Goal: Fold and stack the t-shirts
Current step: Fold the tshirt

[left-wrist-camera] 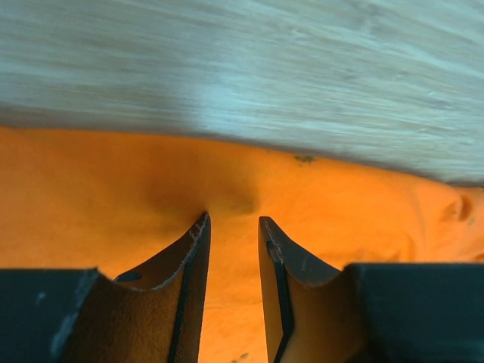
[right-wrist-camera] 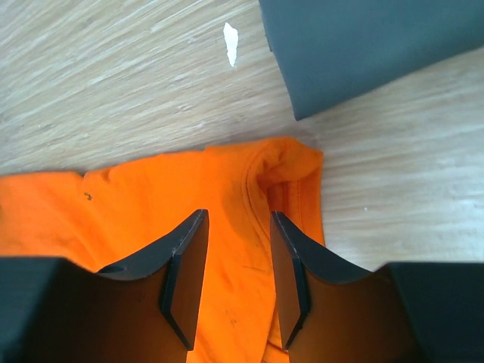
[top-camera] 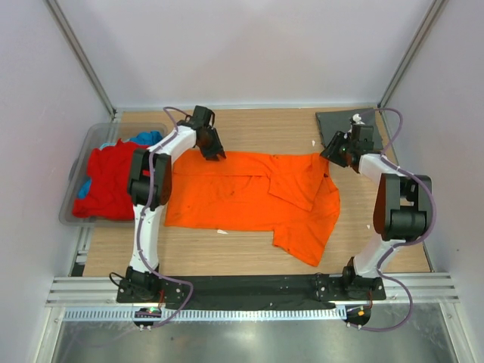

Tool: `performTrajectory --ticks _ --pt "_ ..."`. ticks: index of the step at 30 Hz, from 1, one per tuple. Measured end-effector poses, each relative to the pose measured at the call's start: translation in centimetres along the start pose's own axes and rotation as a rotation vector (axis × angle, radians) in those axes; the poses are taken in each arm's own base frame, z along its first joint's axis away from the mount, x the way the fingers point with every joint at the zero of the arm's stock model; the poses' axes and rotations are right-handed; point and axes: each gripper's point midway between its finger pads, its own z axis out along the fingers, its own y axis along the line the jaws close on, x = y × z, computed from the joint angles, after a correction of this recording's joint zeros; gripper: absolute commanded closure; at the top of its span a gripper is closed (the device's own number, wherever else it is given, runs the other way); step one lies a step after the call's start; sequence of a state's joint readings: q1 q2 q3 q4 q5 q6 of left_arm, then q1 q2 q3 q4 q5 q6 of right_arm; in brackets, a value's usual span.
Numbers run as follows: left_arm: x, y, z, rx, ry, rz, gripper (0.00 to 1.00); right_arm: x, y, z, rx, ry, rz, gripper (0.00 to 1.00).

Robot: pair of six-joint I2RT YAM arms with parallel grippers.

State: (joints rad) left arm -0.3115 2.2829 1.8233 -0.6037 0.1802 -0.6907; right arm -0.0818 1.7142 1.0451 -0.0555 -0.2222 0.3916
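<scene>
The bright orange short-sleeved cloth t-shirt (top-camera: 242, 200) lies spread across the middle of the light wooden surface (top-camera: 265, 128). Its far edge runs almost straight from the left jaws to the right jaws. Its right part is doubled over in a loose flap, and a rumpled end trails toward the near right. The near edge on the left is straight, with a strip of bare wood between it and the black base rail (top-camera: 249, 286).

The left gripper (left-wrist-camera: 233, 221) stands at the shirt's far left edge. Its jaws are spread a little, with orange cloth showing in the gap and nothing pinched. The right gripper (right-wrist-camera: 238, 215) hangs over the far right corner of the shirt, where a ribbed hem curls up. Its jaws are likewise parted and grip nothing.

A folded dark grey cloth t-shirt (right-wrist-camera: 363, 45) sits in the far right corner, near that orange corner but apart from it, with bare wood between. A small white scrap (right-wrist-camera: 231, 41) lies beside it. Bare wood runs along the far edge between the two arms.

At the left, on the wood, a clear plastic tub (top-camera: 85, 151) holds a crumpled red cloth t-shirt (top-camera: 110, 185) with blue cloth (top-camera: 145, 138) showing behind it.
</scene>
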Motion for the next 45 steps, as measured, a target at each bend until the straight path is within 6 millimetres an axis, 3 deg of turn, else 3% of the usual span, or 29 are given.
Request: performTrajectory --ticks 6,10,11,18,30,33,39,45 --pt "-1.0 0.2 0.0 0.001 -0.018 0.009 0.67 -0.3 -0.3 1.8 -0.02 0.025 -0.034 0.6" --pt "-0.8 0.3 0.2 -0.004 -0.012 0.011 0.67 -0.3 -0.9 2.0 -0.013 0.027 -0.033 0.93" --pt "-0.8 0.4 0.2 -0.007 -0.013 0.011 0.67 -0.5 -1.0 2.0 -0.01 0.019 -0.03 0.98" --pt "-1.1 0.9 0.2 -0.031 -0.022 0.005 0.67 -2.9 -3.4 1.9 0.013 -0.068 0.025 0.99" --pt "-1.4 1.1 0.2 -0.039 -0.021 -0.009 0.67 -1.5 -5.1 2.8 0.031 -0.085 0.135 0.99" --pt "-1.5 1.2 0.2 -0.038 -0.018 -0.011 0.66 -1.1 -5.6 3.1 0.049 -0.09 0.171 0.95" --pt "-1.6 1.2 0.0 -0.044 -0.014 -0.011 0.61 -1.6 -6.1 3.3 0.083 -0.118 0.216 0.94" --pt "-1.8 1.8 -0.2 -0.059 -0.011 -0.021 0.61 -2.4 -6.0 2.8 0.098 -0.149 0.266 0.91"
